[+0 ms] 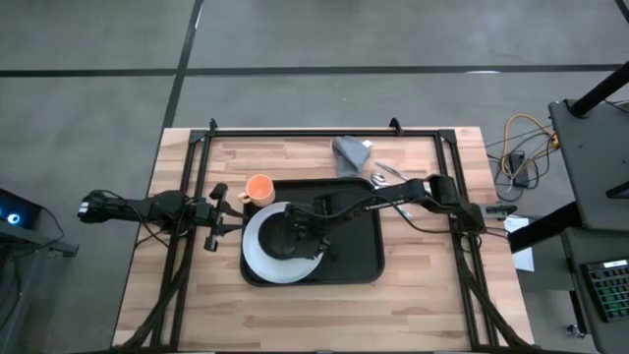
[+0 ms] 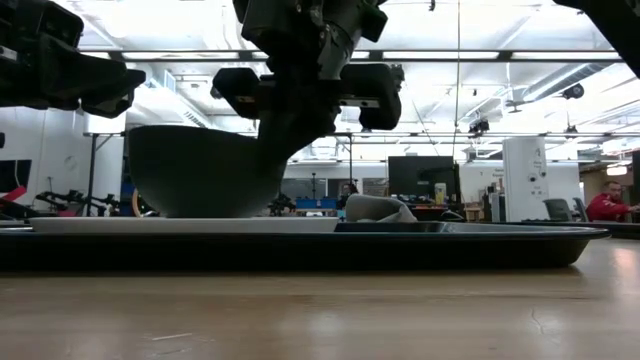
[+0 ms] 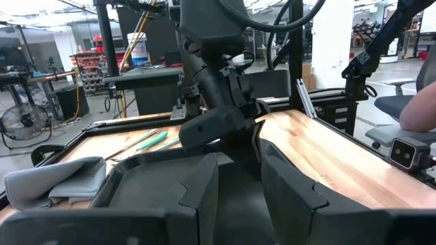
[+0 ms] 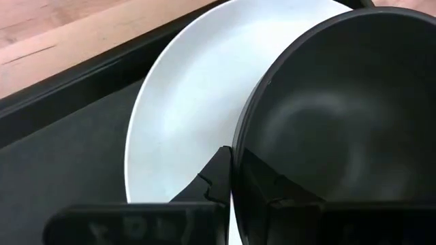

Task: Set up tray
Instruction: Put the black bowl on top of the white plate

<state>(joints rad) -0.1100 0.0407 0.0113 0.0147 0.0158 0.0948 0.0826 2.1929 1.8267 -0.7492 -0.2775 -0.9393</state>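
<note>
My right gripper [image 1: 300, 234] pinches the black bowl's [image 4: 340, 129] rim above the white plate [image 1: 257, 251], inside the tray [image 1: 364, 264] beneath it.

I see an orange cup [image 1: 258, 187], a grey cloth [image 1: 351, 151] and some utensils [image 1: 385, 175] on my wooden table [image 1: 423, 285].
</note>
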